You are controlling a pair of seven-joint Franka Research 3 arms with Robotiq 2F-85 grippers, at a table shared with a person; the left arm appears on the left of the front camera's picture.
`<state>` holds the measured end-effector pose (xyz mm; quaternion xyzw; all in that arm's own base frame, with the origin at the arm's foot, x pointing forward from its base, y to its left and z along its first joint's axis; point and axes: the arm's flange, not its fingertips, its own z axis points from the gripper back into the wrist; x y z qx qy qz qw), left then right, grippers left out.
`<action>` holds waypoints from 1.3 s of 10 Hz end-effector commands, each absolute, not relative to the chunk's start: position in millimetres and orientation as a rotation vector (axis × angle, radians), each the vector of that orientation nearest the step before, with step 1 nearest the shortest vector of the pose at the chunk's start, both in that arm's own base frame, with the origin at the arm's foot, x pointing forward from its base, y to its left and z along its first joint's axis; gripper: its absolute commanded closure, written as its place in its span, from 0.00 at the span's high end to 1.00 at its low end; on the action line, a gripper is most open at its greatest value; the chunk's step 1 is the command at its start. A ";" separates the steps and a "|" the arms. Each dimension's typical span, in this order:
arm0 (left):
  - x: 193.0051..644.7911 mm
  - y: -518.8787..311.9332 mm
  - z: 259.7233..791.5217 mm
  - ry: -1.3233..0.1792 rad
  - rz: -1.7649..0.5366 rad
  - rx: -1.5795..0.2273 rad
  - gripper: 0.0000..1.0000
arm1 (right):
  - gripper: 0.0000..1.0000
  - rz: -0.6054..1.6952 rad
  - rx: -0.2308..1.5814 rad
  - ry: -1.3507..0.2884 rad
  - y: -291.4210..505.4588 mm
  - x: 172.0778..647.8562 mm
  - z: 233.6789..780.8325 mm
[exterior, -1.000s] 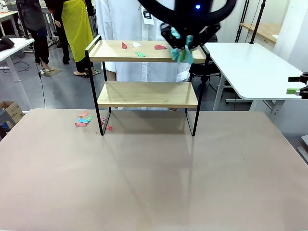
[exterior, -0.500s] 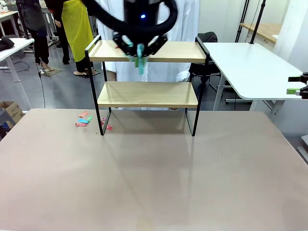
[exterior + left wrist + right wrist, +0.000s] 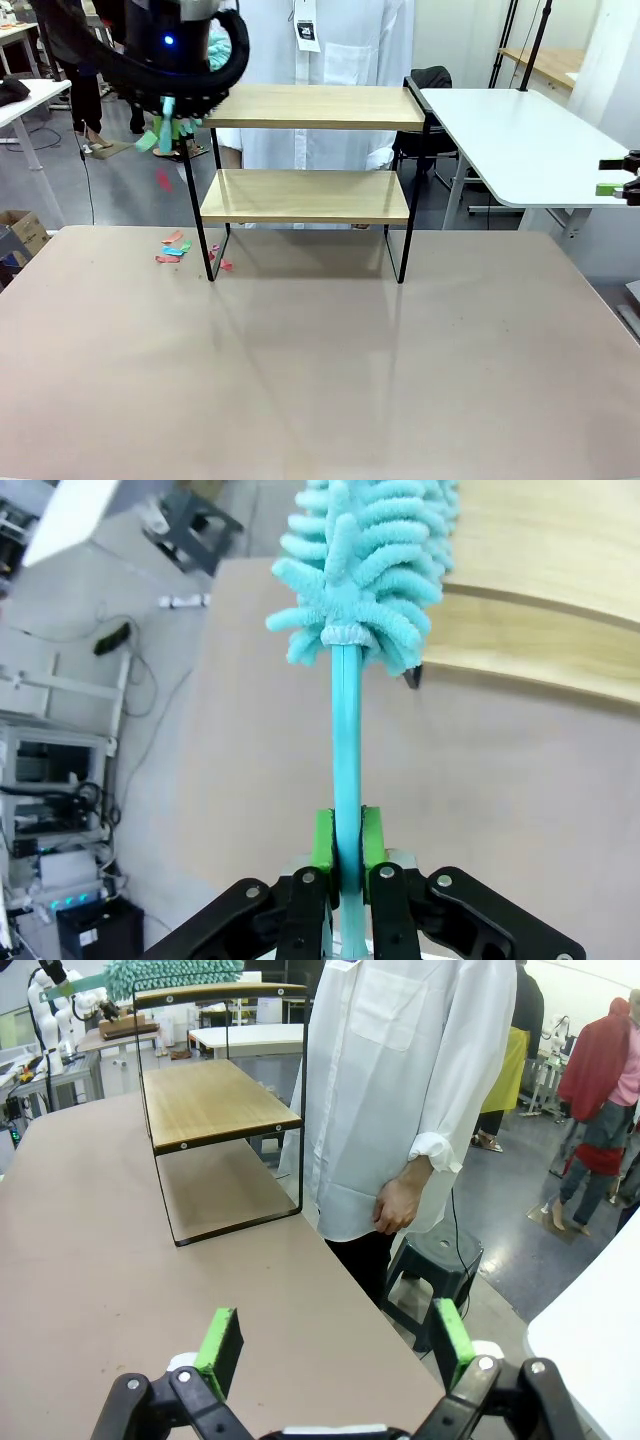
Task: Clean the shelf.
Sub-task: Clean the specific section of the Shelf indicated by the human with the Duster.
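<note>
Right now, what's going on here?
The left gripper is shut on the handle of a teal duster, whose fluffy head is at the left end of the shelf, level with its top board. A red scrap seems to be in mid-air just off that end, and more coloured scraps lie on the beige tabletop by the shelf's left leg. The right gripper hangs open off to the right, holding nothing. A person in a white coat stands behind the shelf.

Left arm (image 3: 165, 45) high at the robot's left, wrist downward; left jaws clamped on duster (image 3: 365, 570) handle. Right jaws wide apart, empty.
</note>
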<state>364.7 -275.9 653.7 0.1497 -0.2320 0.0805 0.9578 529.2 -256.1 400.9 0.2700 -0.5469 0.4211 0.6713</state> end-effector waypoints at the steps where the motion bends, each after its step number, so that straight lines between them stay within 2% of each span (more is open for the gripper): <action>1: 354.4 -259.1 662.9 -0.594 0.196 0.409 0.13 | 1.00 0.935 0.594 -1.211 -252.0 530.0 406.2; 5: 328.9 -262.4 699.1 -0.718 0.161 0.402 0.13 | 1.00 0.935 0.594 -1.211 -252.0 530.0 406.2; 6: 322.6 -262.8 705.4 -0.716 0.138 0.301 0.13 | 1.00 0.935 0.594 -1.211 -252.0 530.0 406.2; 7: 330.8 -266.4 698.3 -0.677 0.167 0.399 0.13 | 1.00 0.935 0.594 -1.211 -252.0 530.0 406.2; 10: 326.8 -269.8 701.8 -0.691 0.163 0.378 0.13 | 1.00 0.935 0.594 -1.211 -252.0 530.0 406.2; 13: 301.9 -224.1 720.0 -0.755 0.021 0.117 0.13 | 1.00 0.935 0.594 -1.211 -252.0 530.0 406.2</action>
